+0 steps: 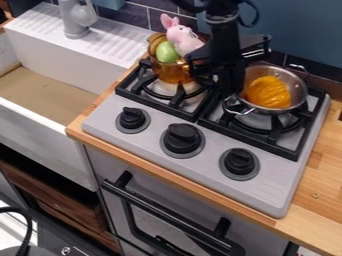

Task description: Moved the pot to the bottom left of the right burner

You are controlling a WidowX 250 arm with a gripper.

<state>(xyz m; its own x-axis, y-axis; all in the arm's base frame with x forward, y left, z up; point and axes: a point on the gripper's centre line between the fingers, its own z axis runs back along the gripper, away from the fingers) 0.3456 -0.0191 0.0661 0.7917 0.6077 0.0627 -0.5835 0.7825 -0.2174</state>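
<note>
On the stove, we observe the metal pot over the right burner, gripper beside it; we cannot tell its jaws' state.

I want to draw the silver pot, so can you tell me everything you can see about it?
The silver pot is round and open, and looks like shiny metal. It has two loop handles: one at its near left, the other at its far right. It sits upright on the black grate of the right burner. A ridged orange thing lies inside. The black gripper is by its left side; I can't tell if they touch.
</note>
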